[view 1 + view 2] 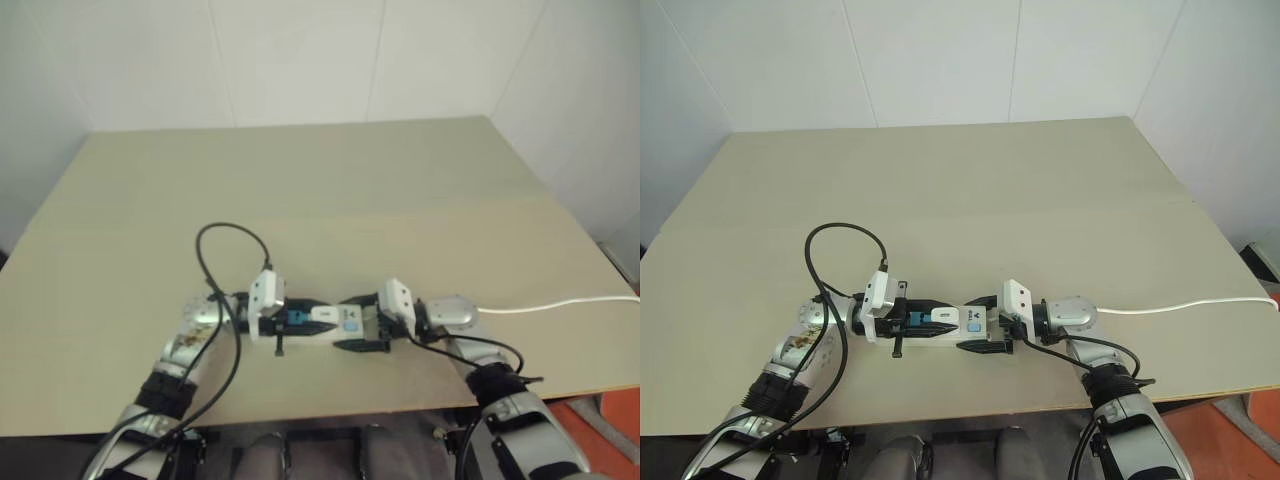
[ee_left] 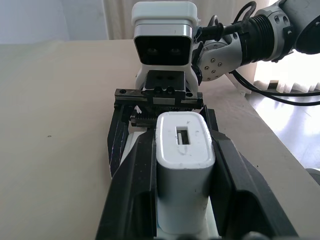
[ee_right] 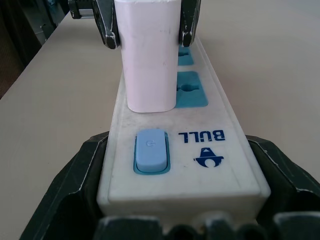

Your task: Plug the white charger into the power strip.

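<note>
Right wrist view: the white charger point(image 3: 149, 60) stood on the power strip point(image 3: 200, 165), clamped by the left gripper point(image 3: 148, 22)

The left gripper's black fingers point(image 2: 132, 190) were closed on the charger's two sides, holding it upright over the strip's socket row, next to the blue switch point(image 3: 150, 150). The right gripper point(image 1: 983, 322) gripped the power strip across its switch end, one finger on each long side. Both met near the front edge of the tan counter point(image 1: 350, 190), with the strip lying between the two wrists. A thin white cord point(image 1: 560, 303) ran off toward the counter's right edge
</note>
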`<state>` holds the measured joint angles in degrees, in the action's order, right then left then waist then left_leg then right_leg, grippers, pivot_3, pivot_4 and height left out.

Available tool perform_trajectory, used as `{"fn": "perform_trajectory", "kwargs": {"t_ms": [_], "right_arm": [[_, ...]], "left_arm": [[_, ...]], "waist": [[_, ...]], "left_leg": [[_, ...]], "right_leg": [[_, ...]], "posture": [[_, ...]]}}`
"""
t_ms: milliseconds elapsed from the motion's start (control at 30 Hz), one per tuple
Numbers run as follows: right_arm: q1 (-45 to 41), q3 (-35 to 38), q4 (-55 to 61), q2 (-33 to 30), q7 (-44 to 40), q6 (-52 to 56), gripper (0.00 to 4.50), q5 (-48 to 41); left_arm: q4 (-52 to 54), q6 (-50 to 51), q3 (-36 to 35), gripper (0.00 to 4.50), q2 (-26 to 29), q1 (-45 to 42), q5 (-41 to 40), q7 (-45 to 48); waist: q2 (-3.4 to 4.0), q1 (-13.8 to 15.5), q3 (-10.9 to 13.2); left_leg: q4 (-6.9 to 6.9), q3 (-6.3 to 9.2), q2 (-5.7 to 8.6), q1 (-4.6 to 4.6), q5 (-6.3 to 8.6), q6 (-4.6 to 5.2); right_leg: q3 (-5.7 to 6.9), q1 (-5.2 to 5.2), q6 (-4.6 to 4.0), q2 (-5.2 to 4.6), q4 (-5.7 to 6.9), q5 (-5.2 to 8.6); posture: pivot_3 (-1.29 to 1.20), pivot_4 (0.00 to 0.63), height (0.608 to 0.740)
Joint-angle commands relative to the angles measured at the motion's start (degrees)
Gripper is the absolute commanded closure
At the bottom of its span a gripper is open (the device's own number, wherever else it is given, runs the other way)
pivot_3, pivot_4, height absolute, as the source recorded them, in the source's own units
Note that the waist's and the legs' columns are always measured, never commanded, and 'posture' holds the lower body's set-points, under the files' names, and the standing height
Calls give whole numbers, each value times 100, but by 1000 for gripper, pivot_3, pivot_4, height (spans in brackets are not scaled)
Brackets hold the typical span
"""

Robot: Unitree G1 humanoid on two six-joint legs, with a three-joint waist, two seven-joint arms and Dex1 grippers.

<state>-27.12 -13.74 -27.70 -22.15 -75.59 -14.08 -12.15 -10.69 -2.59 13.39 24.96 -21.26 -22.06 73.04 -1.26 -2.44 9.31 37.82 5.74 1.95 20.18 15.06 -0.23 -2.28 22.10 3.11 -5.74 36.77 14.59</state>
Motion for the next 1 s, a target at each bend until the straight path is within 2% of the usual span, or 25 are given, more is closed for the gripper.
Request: {"fn": "perform_trajectory", "kwargs": {"t_ms": [33,233,533,600,867,1000], "right_arm": [[3,72,-121,-212,-5,43,1067,134],[28,76,-106,-219,13,45,1067,135],[49,69,-88,-240,39,42,1067,117],[48,72,-83,-239,41,49,1067,111],[6,84,-111,-227,41,54,1067,102],[-3,93,-120,-227,41,41,1067,97]], "left_arm": [[-505,172,26,3481,359,224,391,80],[-579,97,52,3481,351,167,411,189],[-614,94,-3,490,301,134,427,256],[-590,89,-29,37,284,157,408,248],[-405,333,-210,37,294,131,171,396],[-245,458,-382,37,486,24,63,607]], "waist": [[0,-2,0],[0,-5,0],[29,35,-16],[32,35,-18],[32,31,-18],[32,28,-18]], "left_leg": [[0,0,0,0,0,0],[0,0,0,1,0,0],[-1,-1,3,0,0,0],[-1,-1,3,1,0,0],[-1,-1,3,2,0,0],[-1,-1,3,2,0,0]], "right_leg": [[0,0,0,0,0,0],[0,1,0,0,-2,0],[-2,0,0,-1,-2,0],[-2,0,1,-1,-2,1],[-2,0,0,-1,-4,1],[-2,1,1,-1,-3,1]], "posture": [[0,150,740],[0,150,740],[0,150,740],[0,150,740],[0,150,740],[0,150,740]]}}
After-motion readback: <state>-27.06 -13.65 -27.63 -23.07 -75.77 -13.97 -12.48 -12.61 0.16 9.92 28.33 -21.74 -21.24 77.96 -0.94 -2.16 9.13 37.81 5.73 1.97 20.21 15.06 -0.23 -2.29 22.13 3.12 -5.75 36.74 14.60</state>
